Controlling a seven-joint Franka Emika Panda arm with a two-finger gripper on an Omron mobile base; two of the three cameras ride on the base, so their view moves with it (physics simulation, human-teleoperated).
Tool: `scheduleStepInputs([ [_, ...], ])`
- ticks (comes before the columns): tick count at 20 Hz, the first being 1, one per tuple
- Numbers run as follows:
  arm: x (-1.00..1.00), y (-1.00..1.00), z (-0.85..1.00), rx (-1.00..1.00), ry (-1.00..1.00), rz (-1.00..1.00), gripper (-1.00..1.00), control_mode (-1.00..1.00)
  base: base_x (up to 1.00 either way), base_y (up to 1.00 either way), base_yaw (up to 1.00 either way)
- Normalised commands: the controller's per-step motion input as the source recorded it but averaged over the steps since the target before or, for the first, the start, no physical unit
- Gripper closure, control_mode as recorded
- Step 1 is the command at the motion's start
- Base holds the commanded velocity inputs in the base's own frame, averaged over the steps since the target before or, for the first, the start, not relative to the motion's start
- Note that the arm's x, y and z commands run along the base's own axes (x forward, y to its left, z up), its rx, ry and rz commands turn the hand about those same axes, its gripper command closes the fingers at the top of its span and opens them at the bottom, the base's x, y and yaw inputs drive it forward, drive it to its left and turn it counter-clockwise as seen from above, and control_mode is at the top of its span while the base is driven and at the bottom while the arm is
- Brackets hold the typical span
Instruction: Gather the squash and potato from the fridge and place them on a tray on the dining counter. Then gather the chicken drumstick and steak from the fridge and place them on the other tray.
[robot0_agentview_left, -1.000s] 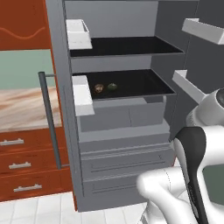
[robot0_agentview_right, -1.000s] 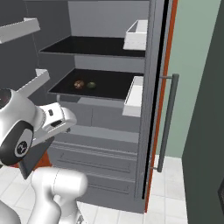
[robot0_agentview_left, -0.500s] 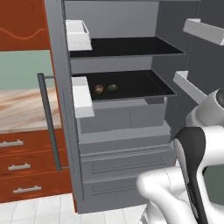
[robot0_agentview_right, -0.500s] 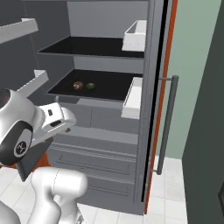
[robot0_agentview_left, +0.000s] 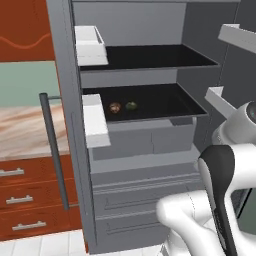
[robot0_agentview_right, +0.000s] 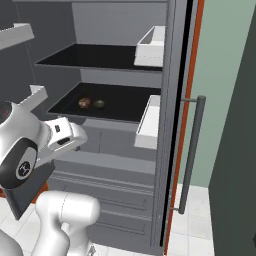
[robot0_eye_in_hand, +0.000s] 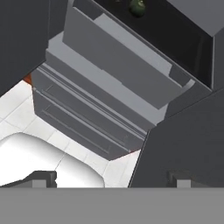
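On the lower black shelf of the open fridge sit the potato and the squash, close side by side but apart, near the shelf's front left corner as the left base view has it. From the right base view the potato lies left of the squash, both toward the front edge of the shelf. Above it, a second black shelf runs across the fridge. White door bins hang on the left door: one bin level with the upper shelf, another bin level with the lower one. That door carries a long vertical bar handle. Below the shelves come grey drawers, stacked one over another down to the white tiled floor.

Low in front of the fridge, the arm is folded, its white links and dark joints well short of the shelves. The hand points down and forward at the drawer fronts, its two dark fingertips set wide apart at the bottom of the hand view, with nothing between them. The squash shows at the top edge of the hand view, far off from the fingertips. Left of the fridge, red-brown cabinet drawers with metal pulls stand under a marbled bench.
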Motion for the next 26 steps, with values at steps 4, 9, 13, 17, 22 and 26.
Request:
scheduleStepInputs([
  [4,0.00,0.00,0.00,0.00,0.00,0.00,-1.00,1.00,0.40,0.00,0.00],
  [9,0.00,0.00,0.00,0.00,0.00,0.00,-1.00,1.00,0.36,0.00,0.00],
  [13,0.00,0.00,0.00,0.00,0.00,0.00,-1.00,1.00,0.16,0.00,0.00],
  [17,0.00,0.00,0.00,0.00,0.00,0.00,-1.00,1.00,0.21,0.00,0.00],
  [22,0.03,0.00,0.01,0.01,0.00,0.00,-1.00,-1.00,0.07,0.00,0.00],
  [26,0.11,0.15,0.04,0.10,0.00,0.00,-1.00,-1.00,0.00,0.00,0.00],
])
